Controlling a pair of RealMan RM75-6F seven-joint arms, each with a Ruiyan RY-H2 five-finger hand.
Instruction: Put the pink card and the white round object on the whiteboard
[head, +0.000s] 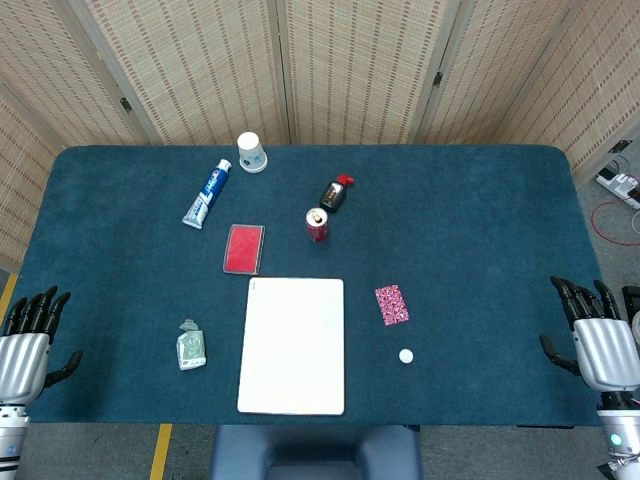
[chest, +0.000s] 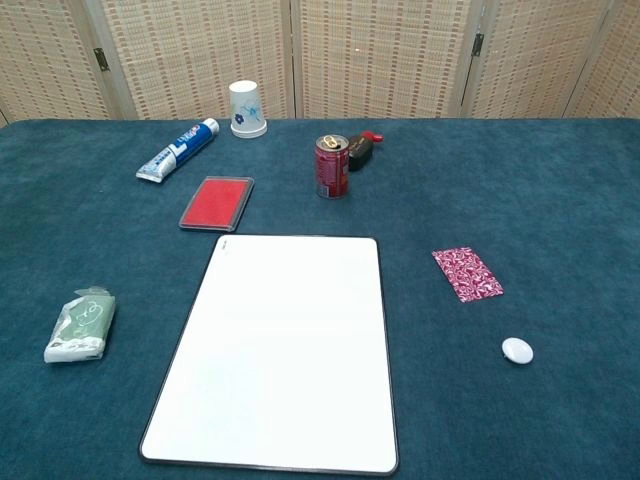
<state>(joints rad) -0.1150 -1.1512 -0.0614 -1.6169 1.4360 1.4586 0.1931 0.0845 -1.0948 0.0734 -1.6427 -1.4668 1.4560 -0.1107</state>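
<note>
Nine loose items are lying on one blue tabletop, and two hands are waiting at its near corners.

- One whiteboard: lying flat at near centre, bare.
- One pink card: lying flat just right of the whiteboard, apart from it.
- One white round object: sitting nearer than the card and slightly right of it, not touching it.
- One red flat case: lying just beyond the whiteboard's far left corner.
- One red can: standing upright beyond the whiteboard's far edge.
- One dark bottle with a red cap: lying just right of the can and a little farther.
- One toothpaste tube: lying slanted at far left.
- One paper cup: standing upside down, farthest of all.
- One green-white packet: lying left of the whiteboard.
- One left hand: showing at the near left edge in the head view, fingers spread, holding nothing.
- One right hand: showing at the near right edge, fingers spread, holding nothing, well apart from the card.
</note>
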